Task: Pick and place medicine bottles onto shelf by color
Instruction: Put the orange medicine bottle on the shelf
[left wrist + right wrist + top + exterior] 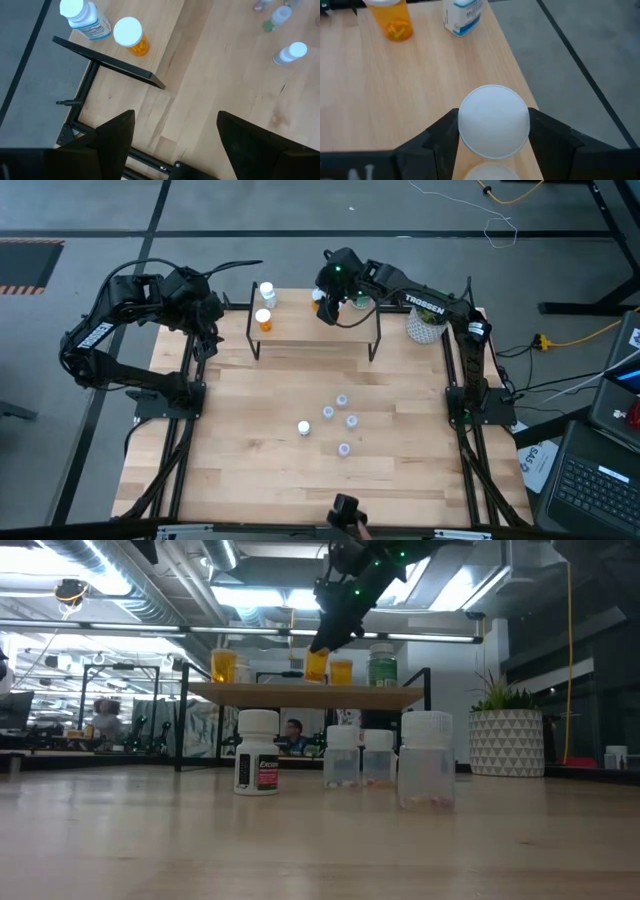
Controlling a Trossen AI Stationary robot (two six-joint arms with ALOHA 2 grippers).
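Standing on the shelf (315,338) at the far edge of the wooden table (250,460): an orange bottle (264,320) and a white bottle with a blue label (267,292) near the left end, more bottles near the right end, among them an orange bottle (341,671) and a green-labelled bottle (382,665) in the low view. Resting on the open table nearer the front, well apart from the shelf: a loose cluster of five small white-capped bottles, a white bottle (257,752) and several clear bottles (427,760) among them. Sitting at the far right corner beside the shelf: a white patterned pot with a green plant (426,326). Lying around the table: grey floor, cables, a laptop at the right edge. Showing behind the shelf in the low view: a workshop room with ceiling lights, people seated far back. Reaching in from the right over the right part of the shelf, elbow raised, wrist tipped down: the right arm, its right gripper (492,131) clamped on a white-capped orange bottle (317,665), fingers pressing both sides of the cap (493,120), bottle hanging at or just above the board, contact with it impossible to tell. Waiting folded at the far left corner, just off the shelf's left end: the left arm, left gripper (172,137) with fingers spread apart, holding nothing, pointing down at bare wood.
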